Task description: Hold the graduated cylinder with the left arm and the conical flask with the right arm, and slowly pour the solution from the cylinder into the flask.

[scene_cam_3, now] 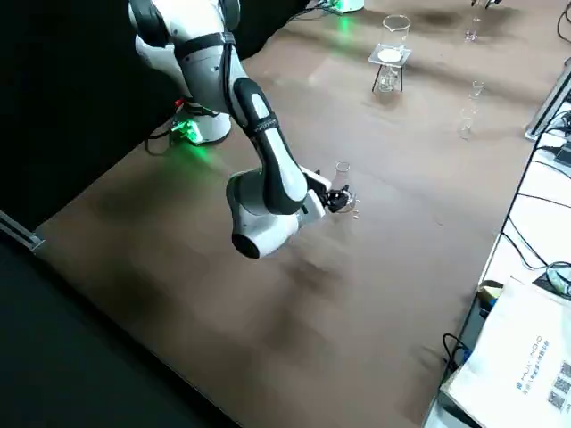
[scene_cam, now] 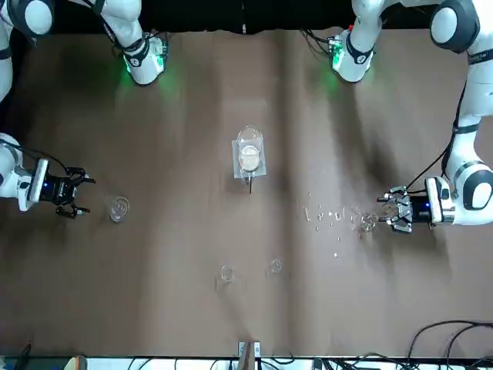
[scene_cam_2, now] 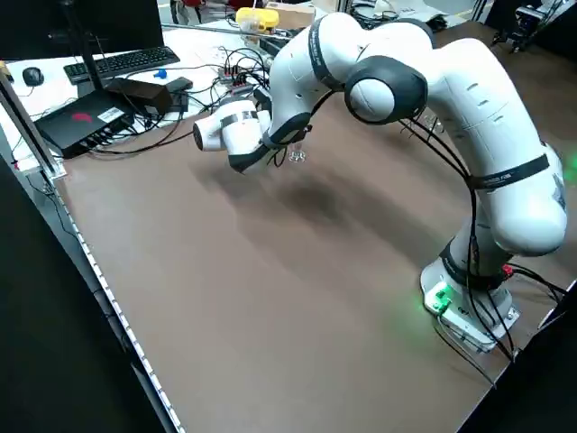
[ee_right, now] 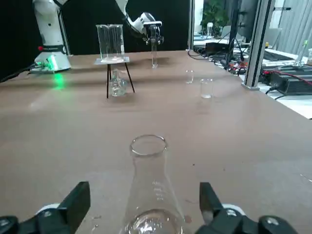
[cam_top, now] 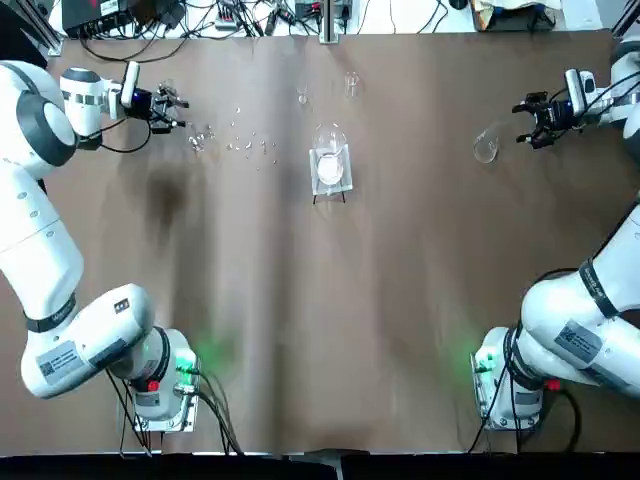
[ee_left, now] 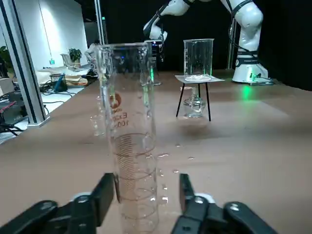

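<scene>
Brown table (cam_top: 400, 300): both claws open near upright glassware

Even overhead light is washing the brown table (cam_top: 320, 320), leaving it dim and flat. Green lamps are glowing at both arm bases, the left one (cam_top: 187, 366) and the right one (cam_top: 484, 364), tinting the table beside them. Soft dark smudges of shadow are lying under the arms. In the left wrist view the graduated cylinder (ee_left: 127, 131) is catching pale reflections, while the far room behind it is blooming bright against a black backdrop.
</scene>
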Robot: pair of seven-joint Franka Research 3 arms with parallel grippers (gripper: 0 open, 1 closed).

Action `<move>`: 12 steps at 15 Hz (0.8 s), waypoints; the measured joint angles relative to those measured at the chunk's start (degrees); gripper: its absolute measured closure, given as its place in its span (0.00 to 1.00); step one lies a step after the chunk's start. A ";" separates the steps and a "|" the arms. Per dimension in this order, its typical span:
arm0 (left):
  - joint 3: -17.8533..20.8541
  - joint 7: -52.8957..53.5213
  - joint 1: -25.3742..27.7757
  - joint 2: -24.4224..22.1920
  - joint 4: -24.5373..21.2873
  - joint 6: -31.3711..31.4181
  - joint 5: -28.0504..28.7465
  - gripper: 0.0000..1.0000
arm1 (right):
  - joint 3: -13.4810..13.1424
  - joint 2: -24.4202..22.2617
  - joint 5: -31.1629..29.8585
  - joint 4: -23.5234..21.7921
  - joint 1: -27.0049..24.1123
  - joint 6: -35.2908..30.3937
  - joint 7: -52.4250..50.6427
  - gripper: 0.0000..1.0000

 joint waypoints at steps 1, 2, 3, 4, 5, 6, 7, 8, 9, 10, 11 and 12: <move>0.00 0.02 0.09 0.00 0.06 0.00 0.00 0.46 | 0.00 0.29 0.74 0.00 -0.09 -0.41 0.00 0.00; 0.00 0.02 0.14 0.00 0.12 0.00 0.00 0.48 | -0.01 0.66 1.66 0.00 -0.23 -0.91 -0.03 0.00; 0.00 0.04 0.16 0.00 0.21 0.00 0.00 0.51 | -0.01 1.01 2.40 0.00 -0.33 -1.20 -0.12 0.00; 0.01 0.04 0.17 0.00 0.28 0.00 0.00 0.53 | -0.01 1.32 2.79 0.04 -0.37 -1.33 -0.26 0.00; 0.01 0.05 0.19 0.00 0.34 -0.01 0.00 0.62 | -0.01 1.55 3.07 0.07 -0.38 -1.38 -0.31 0.00; 0.01 0.08 0.19 0.00 0.35 -0.01 0.00 0.65 | 0.00 1.67 3.49 0.07 -0.38 -1.63 -0.33 0.00; 0.01 0.09 0.19 0.00 0.35 -0.03 0.00 0.66 | 0.04 1.71 3.76 0.07 -0.37 -2.16 -0.34 0.00; 0.01 0.09 0.19 0.00 0.35 -0.03 0.00 0.66 | 0.18 1.77 3.97 0.07 -0.37 -2.53 -0.33 0.00; 0.01 0.10 0.19 0.00 0.36 -0.03 0.00 0.66 | 0.40 1.91 4.17 0.07 -0.34 -2.74 -0.33 0.00; 0.01 0.10 0.19 0.00 0.36 -0.04 0.00 0.66 | 0.60 2.20 4.38 0.07 -0.27 -2.75 -0.33 0.00; 0.01 0.10 0.19 0.00 0.38 -0.04 0.00 0.66 | 0.79 2.60 4.60 0.08 -0.18 -2.75 -0.45 0.00; -0.01 0.10 0.18 0.00 0.43 -0.04 0.00 0.66 | 1.06 3.15 4.66 0.08 -0.07 -2.76 -1.35 0.00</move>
